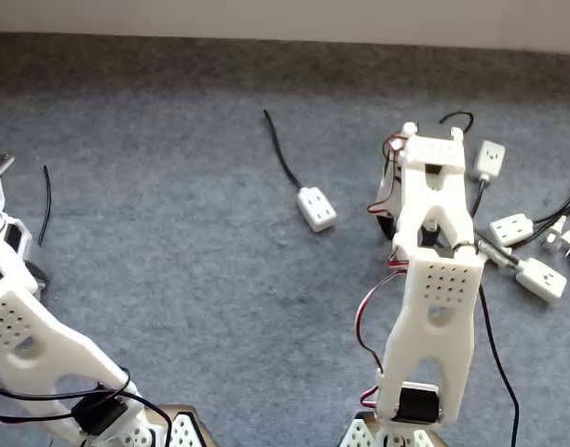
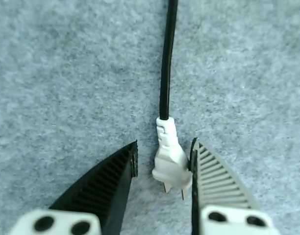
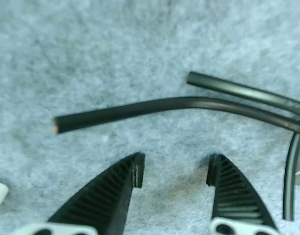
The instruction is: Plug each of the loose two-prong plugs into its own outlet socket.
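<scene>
A white two-prong plug (image 2: 170, 161) on a black cord (image 2: 165, 63) lies on the carpet between the fingers of my left gripper (image 2: 164, 147), which is open; the plug rests against one pad, prongs pointing toward the wrist. My right gripper (image 3: 176, 157) is open over bare carpet, just short of a black cord (image 3: 164, 105) with a cut end. In the high view, one white outlet socket (image 1: 316, 208) lies mid-carpet, and three more sockets (image 1: 510, 228) lie to the right of the right arm (image 1: 434, 279). Loose plugs (image 1: 557, 235) lie at the far right.
The left arm (image 1: 24, 326) stands at the lower left, beside a thin black cord (image 1: 45, 200). Several black cords (image 1: 495, 345) cross around the right arm. A second cord (image 3: 238, 90) lies beyond the right gripper. Grey carpet covers the table, open between the arms.
</scene>
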Controlling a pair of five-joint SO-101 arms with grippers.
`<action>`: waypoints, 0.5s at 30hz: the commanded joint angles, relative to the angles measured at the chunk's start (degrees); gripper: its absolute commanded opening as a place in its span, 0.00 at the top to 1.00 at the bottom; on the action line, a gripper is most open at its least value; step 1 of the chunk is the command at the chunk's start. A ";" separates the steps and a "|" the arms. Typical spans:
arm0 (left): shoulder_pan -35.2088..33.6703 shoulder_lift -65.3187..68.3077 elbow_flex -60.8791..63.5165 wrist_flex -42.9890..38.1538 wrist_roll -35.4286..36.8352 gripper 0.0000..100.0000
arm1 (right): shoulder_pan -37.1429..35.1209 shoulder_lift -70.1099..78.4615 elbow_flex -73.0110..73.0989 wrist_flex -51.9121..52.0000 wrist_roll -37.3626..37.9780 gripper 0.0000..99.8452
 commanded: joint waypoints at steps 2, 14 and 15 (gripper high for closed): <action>-2.42 -0.57 -1.27 -0.35 -0.62 0.82 | -2.42 0.84 0.22 -0.84 1.32 0.78; -2.15 -0.66 0.48 -0.35 -2.46 0.91 | -2.42 0.84 0.22 -0.84 1.32 0.78; -2.24 -0.66 0.48 -0.35 -2.46 0.91 | -2.42 0.84 0.22 -0.84 1.32 0.78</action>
